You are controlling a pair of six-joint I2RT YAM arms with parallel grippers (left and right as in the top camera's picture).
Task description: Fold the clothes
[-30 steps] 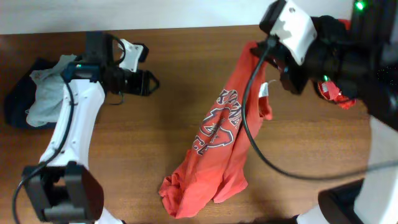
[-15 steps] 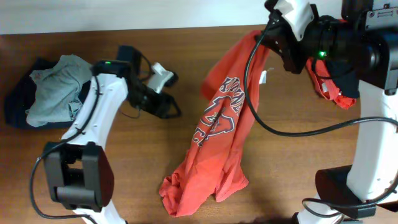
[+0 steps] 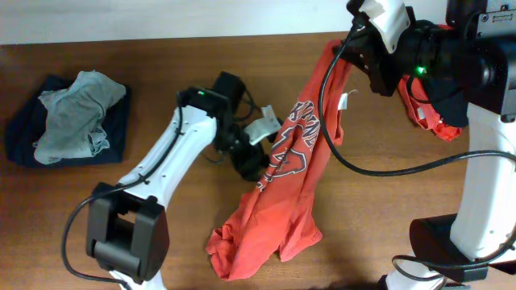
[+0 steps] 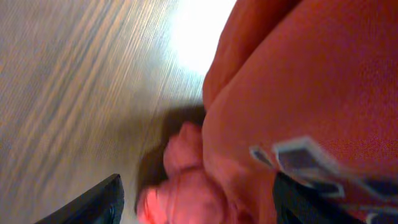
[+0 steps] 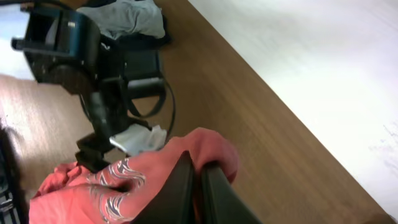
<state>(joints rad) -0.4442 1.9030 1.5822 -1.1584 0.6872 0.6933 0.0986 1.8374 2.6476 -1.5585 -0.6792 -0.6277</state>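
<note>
We see an orange-red T-shirt (image 3: pixel 292 189) drawn out in a long diagonal across the wooden worktop (image 3: pixel 161 72), its top end lifted and its lower end lying in a crumpled heap on the wood.

The right arm (image 3: pixel 484 185) stands to the right of the T-shirt and bends back over it. The right gripper (image 3: pixel 339 48) is at the shirt's top end. In the right wrist view, the right gripper (image 5: pixel 198 167) has its two fingers pressed together with a fold of the red cloth pinched between them.

The left arm (image 3: pixel 165 165) rises from the near edge of the worktop, left of the T-shirt. It slants up to an elbow and then angles down towards the shirt. This puts the left gripper (image 3: pixel 256 165) against the shirt's left edge, beside the block lettering (image 3: pixel 290 145). From the left wrist, we see the left gripper (image 4: pixel 196 182) with its fingers spread wide. A bunch of red cloth sits in the gap between them, and neither finger closes on it.

Well to the left of the T-shirt, a pale grey-green garment (image 3: pixel 76 117) lies rumpled on top of a navy garment (image 3: pixel 22 143). To the T-shirt's right, a second red garment (image 3: pixel 435 122) shows partly under the right arm.
</note>
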